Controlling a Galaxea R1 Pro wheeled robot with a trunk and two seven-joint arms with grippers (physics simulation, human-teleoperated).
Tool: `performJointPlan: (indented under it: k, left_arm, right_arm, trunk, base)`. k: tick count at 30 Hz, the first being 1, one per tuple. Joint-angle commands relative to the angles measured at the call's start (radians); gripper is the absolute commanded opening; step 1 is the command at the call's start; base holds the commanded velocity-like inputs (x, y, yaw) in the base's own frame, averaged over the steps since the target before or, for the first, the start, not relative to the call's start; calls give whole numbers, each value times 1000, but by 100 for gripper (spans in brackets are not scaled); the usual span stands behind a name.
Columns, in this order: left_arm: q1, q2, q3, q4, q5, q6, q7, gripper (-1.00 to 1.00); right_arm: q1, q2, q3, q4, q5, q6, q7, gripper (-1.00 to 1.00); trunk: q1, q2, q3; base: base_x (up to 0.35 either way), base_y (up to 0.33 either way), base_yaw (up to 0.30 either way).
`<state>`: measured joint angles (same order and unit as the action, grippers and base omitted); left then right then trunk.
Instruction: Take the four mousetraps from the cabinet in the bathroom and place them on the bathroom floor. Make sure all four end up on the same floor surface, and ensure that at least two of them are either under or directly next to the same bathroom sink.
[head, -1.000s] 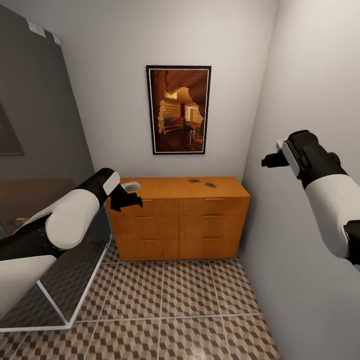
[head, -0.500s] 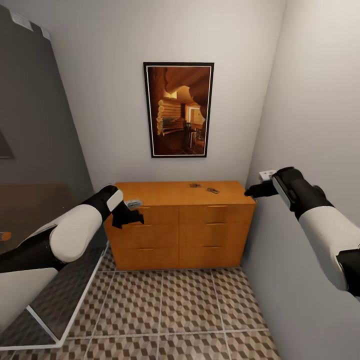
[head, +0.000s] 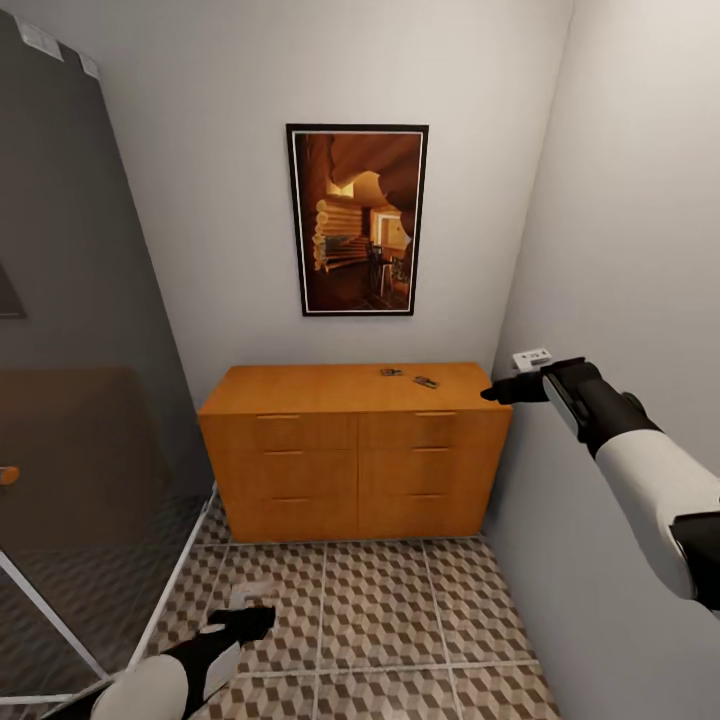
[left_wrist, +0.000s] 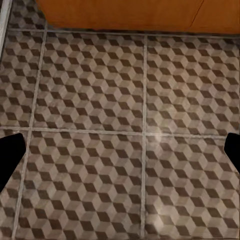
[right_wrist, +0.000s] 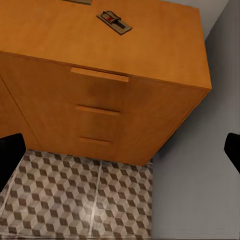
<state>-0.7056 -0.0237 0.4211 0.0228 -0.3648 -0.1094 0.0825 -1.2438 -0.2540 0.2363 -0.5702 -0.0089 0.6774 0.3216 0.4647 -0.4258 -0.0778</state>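
While the right arm is hanging level with the cabinet (head: 355, 440) top, the left arm is sitting far lower than it did half a second ago, when it was raised in front of the cabinet's left drawers; now the left gripper (head: 250, 622) is pointing down at the floor (head: 400, 600) near the bottom of the head view. A pale flat piece, too blurred to name, is showing on the gripper itself. Through the left wrist camera both finger tips (left_wrist: 10, 157) are showing at opposite edges with bare tile between them, so that hand is spread wide and holding nothing.

The right gripper (head: 500, 391) is reaching toward the cabinet's right end, slightly lower and nearer the top edge than half a second before. Its wrist camera is showing the two tips far apart at the frame edges, again wide and empty.

Two mousetraps are lying on the cabinet top toward its back right: one (head: 425, 381) nearer the right gripper, another (head: 390, 372) just beside it. From the right wrist view the nearer trap (right_wrist: 114, 22) is sitting flat, with black bar and red patch visible.

A framed picture (head: 357, 220) is hanging on the wall above the cabinet, and the head view itself is unchanged
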Motion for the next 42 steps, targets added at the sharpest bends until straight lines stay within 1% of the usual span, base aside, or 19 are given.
performJointPlan:
  k: [1, 2, 3, 5, 6, 7, 8, 11, 12, 13, 14, 18, 19, 24, 28, 34, 42]
  left_arm:
    - [75, 1, 7, 9, -21, -95, 5, 100]
    - [107, 2, 7, 11, -25, -133, 5, 100]
    - [170, 5, 7, 14, -31, -203, 5, 100]
    - [231, 15, 7, 16, -37, -268, 5, 100]
    - [287, 26, 7, 18, -46, -334, 5, 100]
    - [312, 31, 7, 18, -52, -365, 5, 100]
    - [380, 43, 7, 19, -73, -457, 5, 100]
    - [443, 53, 7, 20, -94, -534, 6, 100]
    - [485, 59, 7, 19, -106, -574, 6, 100]
    - [504, 62, 7, 19, -111, -593, 6, 100]
    - [582, 69, 7, 19, -125, -674, 6, 100]
    - [653, 72, 7, 19, -131, -768, 8, 100]
    - [695, 73, 8, 19, -133, -834, 11, 100]
    - [730, 73, 9, 17, -135, -891, 13, 100]
    - [738, 73, 9, 17, -135, -902, 14, 100]
    - [742, 73, 10, 17, -135, -888, 13, 100]
    - [742, 75, 11, 17, -134, -847, 13, 100]
  right_arm:
    - [-1, -1, 5, 5, -1, 2, 2, 100]
    - [-1, 0, 5, 7, 0, 2, 2, 100]
    - [-1, 0, 4, 10, 0, 1, 2, 100]
    - [-1, 0, 4, 12, -1, 0, 2, 100]
    - [-1, 1, 4, 13, -1, 0, 2, 100]
    - [-1, 1, 3, 13, -1, 0, 2, 100]
    - [0, 1, 3, 14, -2, -1, 2, 100]
    - [-1, 1, 3, 14, -2, -1, 3, 100]
    - [0, 1, 3, 15, -2, -1, 3, 100]
    - [0, 2, 3, 15, -2, -1, 3, 100]
    - [-1, 2, 3, 15, -1, -1, 4, 100]
    - [0, 2, 3, 15, -1, -1, 5, 100]
    - [-1, 2, 3, 15, -1, -2, 5, 100]
    - [-1, 2, 3, 15, 0, -2, 5, 100]
    - [-1, 2, 3, 15, 0, -2, 5, 100]
    - [-1, 2, 4, 15, 1, -2, 5, 100]
    - [0, 2, 4, 14, 1, -3, 6, 100]
  trunk:
    - [1, -2, -2]
    - [1, -2, -2]
    - [1, -2, -2]
    - [1, -2, -2]
    - [1, -2, -2]
    - [1, -2, -2]
    - [1, -2, -2]
    - [1, -2, -2]
    - [1, -2, -2]
    - [1, -2, -2]
    - [1, -2, -2]
    - [1, -2, -2]
    - [1, -2, -2]
    - [1, -2, -2]
    - [1, -2, -2]
    - [1, -2, -2]
    - [1, -2, -2]
  base:
    - [1, 0, 0]
    - [0, 0, 0]
    - [0, 0, 0]
    - [0, 0, 0]
    - [0, 0, 0]
    - [0, 0, 0]
    - [0, 0, 0]
    - [0, 0, 0]
    - [0, 0, 0]
    - [0, 0, 0]
    - [0, 0, 0]
    - [0, 0, 0]
    - [0, 0, 0]
    - [0, 0, 0]
    - [0, 0, 0]
    - [47, 0, 0]
    - [296, 0, 0]
